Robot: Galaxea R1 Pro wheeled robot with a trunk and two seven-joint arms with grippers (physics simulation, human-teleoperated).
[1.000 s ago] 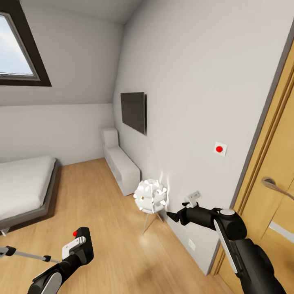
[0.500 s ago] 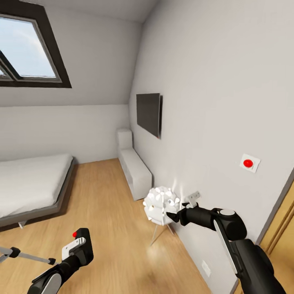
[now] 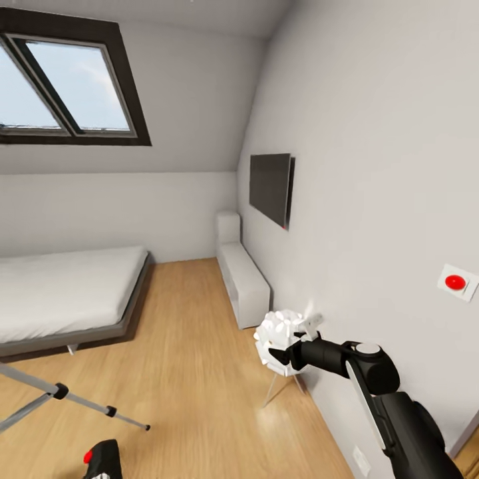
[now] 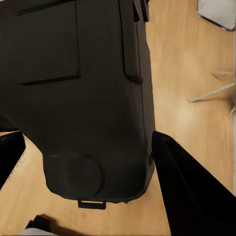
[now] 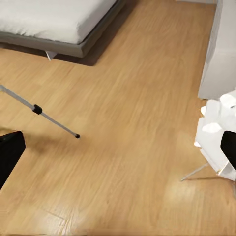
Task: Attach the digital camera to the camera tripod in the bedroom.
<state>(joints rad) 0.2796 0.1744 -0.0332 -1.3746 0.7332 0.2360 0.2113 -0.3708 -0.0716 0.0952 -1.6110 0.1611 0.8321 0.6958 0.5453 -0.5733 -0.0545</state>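
Left wrist view: apparently the digital camera [image 4: 83, 93] between black fingers [image 4: 187, 187].

Tripod leg [image 5: 39, 112] over wood floor [image 5: 128, 147]; bed [image 5: 54, 22] beyond; white lamp [image 5: 216, 132] beside cabinet [image 5: 219, 54].

My camera tripod [image 3: 63, 396] runs off the head view's left edge, head unseen; my left hand [image 3: 100, 460] is cut by the bottom edge there, and the digital camera [image 4: 81, 98] overflows my wrist view's top, hiding its front
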